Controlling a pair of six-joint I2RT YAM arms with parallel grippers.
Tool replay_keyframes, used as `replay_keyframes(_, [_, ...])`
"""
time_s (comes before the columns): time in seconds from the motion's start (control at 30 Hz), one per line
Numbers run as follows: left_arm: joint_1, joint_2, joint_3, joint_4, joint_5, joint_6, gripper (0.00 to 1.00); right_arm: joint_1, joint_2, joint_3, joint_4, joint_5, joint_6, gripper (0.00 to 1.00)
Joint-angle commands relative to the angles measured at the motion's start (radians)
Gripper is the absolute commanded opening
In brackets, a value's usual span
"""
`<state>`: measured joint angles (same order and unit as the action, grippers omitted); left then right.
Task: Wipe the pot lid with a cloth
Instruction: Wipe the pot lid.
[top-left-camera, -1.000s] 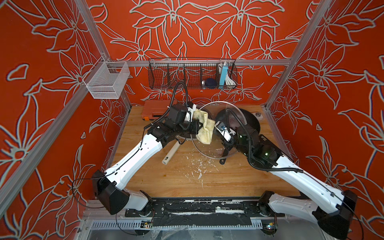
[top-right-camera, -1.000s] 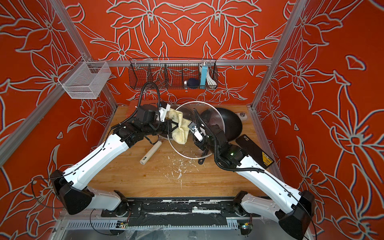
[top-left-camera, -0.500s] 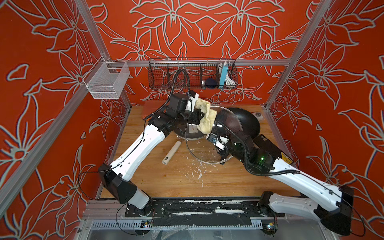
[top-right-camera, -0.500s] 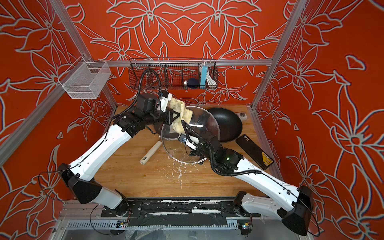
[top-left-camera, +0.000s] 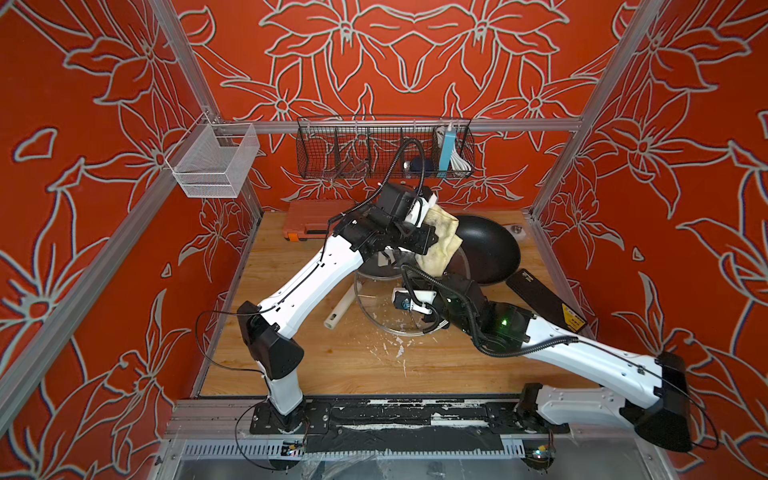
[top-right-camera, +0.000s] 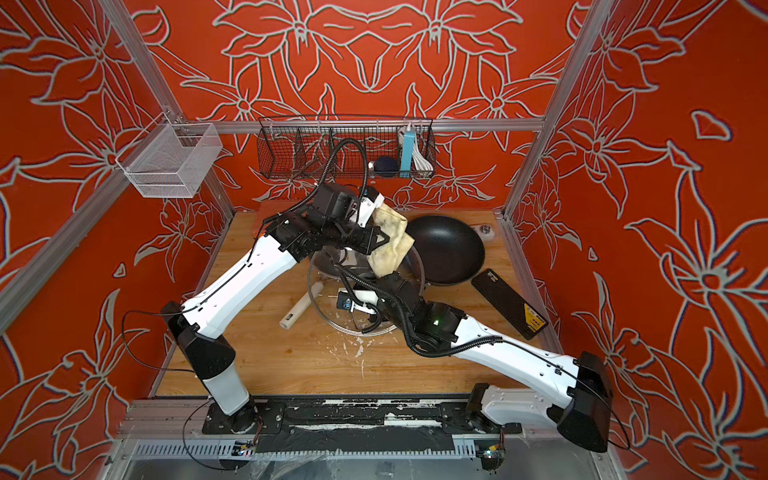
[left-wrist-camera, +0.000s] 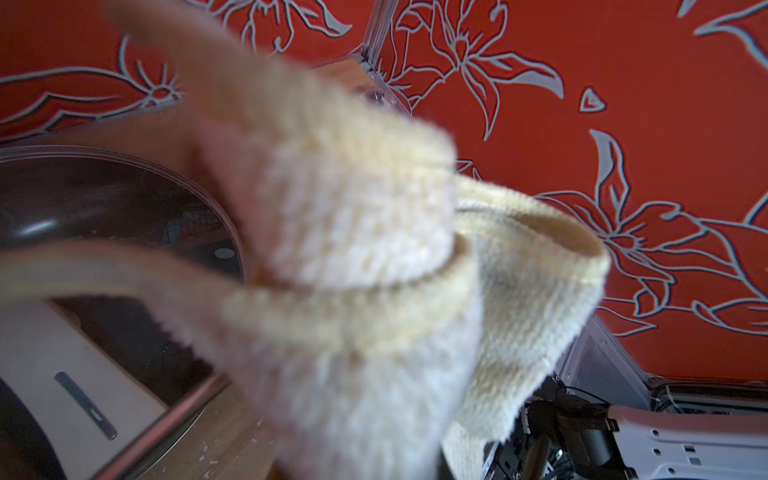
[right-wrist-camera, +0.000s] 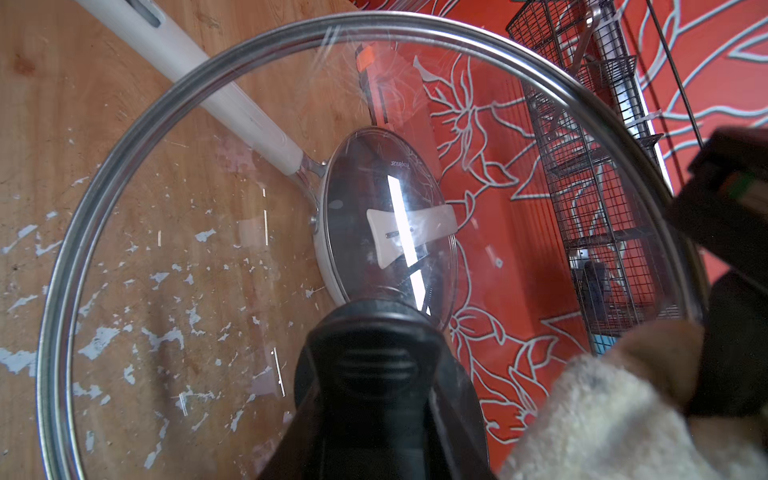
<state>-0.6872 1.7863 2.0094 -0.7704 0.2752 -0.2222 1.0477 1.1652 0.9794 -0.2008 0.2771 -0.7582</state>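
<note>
Toward the back of the wooden counter (top-left-camera: 332, 365), the left hand (top-left-camera: 430, 235) is clamped tight on a bunched cream terry cloth (top-left-camera: 440, 245). The cloth's loose end hangs over the far rim of the round glass pot lid (top-left-camera: 374, 307), which is steel-edged; whether fabric actually presses on glass cannot be told. That lid is held tilted over a small lidded pot (top-left-camera: 336, 316) with a white handle, just beside the black frying pan (top-left-camera: 490, 249). The right hand (right-wrist-camera: 370, 399), partly closed, pinches the lid's black ribbed knob (right-wrist-camera: 365, 357) from both sides.

The step in hand looks like the wiping stroke itself. To do it well, the left hand should lay a broad fold of cloth flat on the glass rather than a dangling corner. It should press lightly and sweep from rim toward knob in overlapping passes. Meanwhile the right hand needs to brace the knob so the disc neither swings nor twists away. Too hard a push near the rim could lever the knob out of the grip.

Being a round disc, the lid has no long axis across its face. Its one axis runs through the knob and appears to tilt up and toward the right arm, so the underside faces the counter and back wall.
</note>
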Motion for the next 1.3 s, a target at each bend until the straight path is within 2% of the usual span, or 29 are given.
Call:
replay_keyframes(0.0, [-0.012,0.039,0.049,-0.077,-0.01,0.02,0.0,0.006,-0.034,0.056,0.212,0.056,-0.051,0.0])
replay_keyframes(0.2, [0.002,-0.007,0.025,-0.057,-0.082,0.007,0.0,-0.002,-0.055,0.029,0.235,0.107,-0.025,0.0])
replay_keyframes(0.4, [0.038,-0.126,-0.089,0.039,-0.123,-0.018,0.0,-0.044,-0.093,0.006,0.24,0.077,0.055,0.0])
replay_keyframes(0.73, [0.106,-0.268,-0.218,0.069,-0.156,-0.039,0.0,-0.152,-0.156,0.013,0.248,-0.022,0.27,0.0])
replay_keyframes(0.97, [0.107,-0.354,-0.304,0.069,-0.15,0.006,0.0,-0.235,-0.175,0.04,0.244,-0.083,0.444,0.0])
replay_keyframes(1.27, [0.052,-0.449,-0.481,0.157,-0.157,0.061,0.0,-0.269,-0.165,0.095,0.222,-0.1,0.535,0.0])
